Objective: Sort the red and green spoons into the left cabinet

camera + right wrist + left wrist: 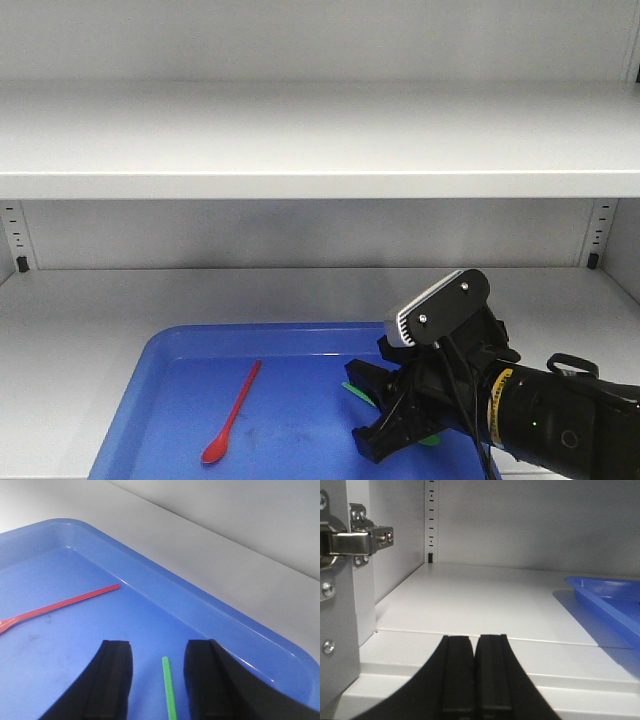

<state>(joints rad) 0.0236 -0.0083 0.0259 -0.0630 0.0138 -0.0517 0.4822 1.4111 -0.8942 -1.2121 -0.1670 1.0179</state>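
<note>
Step rn: right hand (pixel 157 680) just let go of green spoon (pixel 169 690), fingers spread w/ handle between, no longer pinching. Next: draw back out, leave green spoon in tray. Red spoon (pixel 231 414) lies lower left in blue tray (pixel 170 350) on cabinet shelf (pixel 90 310). Only left wrist cam shows left hand (pixel 475 680), fingers pressed together, nothing held, shelf beneath.

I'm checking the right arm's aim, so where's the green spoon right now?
The green spoon lies in the blue tray, its handle between the open right gripper's fingers in the right wrist view, right of the red spoon.
</note>
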